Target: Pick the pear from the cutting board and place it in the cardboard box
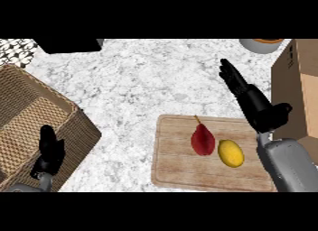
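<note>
Pear (pixel 202 140) lies red on the cutting board (pixel 188 169), just beside a lemon (pixel 231 153). We should lower the right robot hand (pixel 255 101) over the pear's body, clear of the lemon. That hand hovers open above the bench, fingers straight, beside the cardboard box (pixel 308 90). The left robot hand (pixel 49 151) rests open over a wicker basket (pixel 28 113).

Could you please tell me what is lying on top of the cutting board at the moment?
On the cutting board lie a red pear and, close to it on the right, a yellow fruit. The right hand and forearm cover the board's right edge, so anything there is hidden.
</note>
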`<state>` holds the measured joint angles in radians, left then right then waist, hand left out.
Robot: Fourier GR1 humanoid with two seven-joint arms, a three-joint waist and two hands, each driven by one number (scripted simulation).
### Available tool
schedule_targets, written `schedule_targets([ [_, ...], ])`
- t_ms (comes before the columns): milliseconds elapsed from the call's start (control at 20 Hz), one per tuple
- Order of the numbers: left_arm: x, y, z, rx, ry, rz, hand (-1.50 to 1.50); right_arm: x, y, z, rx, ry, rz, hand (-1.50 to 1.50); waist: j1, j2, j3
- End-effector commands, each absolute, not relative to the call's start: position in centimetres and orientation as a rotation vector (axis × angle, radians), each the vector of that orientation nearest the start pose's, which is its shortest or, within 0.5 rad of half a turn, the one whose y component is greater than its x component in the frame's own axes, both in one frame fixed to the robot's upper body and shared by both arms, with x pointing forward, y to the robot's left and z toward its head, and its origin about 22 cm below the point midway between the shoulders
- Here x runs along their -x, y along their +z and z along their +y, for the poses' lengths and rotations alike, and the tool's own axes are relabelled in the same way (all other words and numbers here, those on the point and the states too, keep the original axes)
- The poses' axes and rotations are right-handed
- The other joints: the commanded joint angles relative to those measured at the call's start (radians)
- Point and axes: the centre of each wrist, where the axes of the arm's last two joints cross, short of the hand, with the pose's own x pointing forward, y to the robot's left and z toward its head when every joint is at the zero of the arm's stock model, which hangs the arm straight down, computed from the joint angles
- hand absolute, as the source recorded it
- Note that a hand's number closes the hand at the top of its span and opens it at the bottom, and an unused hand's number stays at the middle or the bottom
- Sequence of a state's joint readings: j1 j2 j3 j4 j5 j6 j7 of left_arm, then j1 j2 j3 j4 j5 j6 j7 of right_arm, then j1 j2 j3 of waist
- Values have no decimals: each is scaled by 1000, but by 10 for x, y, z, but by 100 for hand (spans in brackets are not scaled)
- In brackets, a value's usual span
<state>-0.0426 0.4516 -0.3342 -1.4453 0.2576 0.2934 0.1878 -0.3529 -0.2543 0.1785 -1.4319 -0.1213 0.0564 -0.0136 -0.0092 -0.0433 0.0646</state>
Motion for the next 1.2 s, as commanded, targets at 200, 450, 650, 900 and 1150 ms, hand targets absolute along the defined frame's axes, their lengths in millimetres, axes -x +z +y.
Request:
schedule_targets([
  [200, -242, 41, 306, -443, -228, -1362, 0, -269, 51, -288, 340, 164, -2086, -150, -151, 10, -55],
  [450, -222, 50, 312, -462, -230, -1377, 0, -223, 9, -341, 819, -241, -1982, -150, -198, 28, -53],
  [650, -218, 52, 309, -445, -276, -1407, 0, -187, -14, -320, 917, -4, -2197, -150, -147, 38, -62],
  [900, -211, 44, 302, -411, -321, -1453, 0, -110, -58, -299, 1067, 249, -2013, -150, -104, 43, -70],
  [1150, -222, 43, 305, -399, -354, -1462, 0, -65, -61, -259, 1087, 333, -1880, -150, -71, 52, -72],
])
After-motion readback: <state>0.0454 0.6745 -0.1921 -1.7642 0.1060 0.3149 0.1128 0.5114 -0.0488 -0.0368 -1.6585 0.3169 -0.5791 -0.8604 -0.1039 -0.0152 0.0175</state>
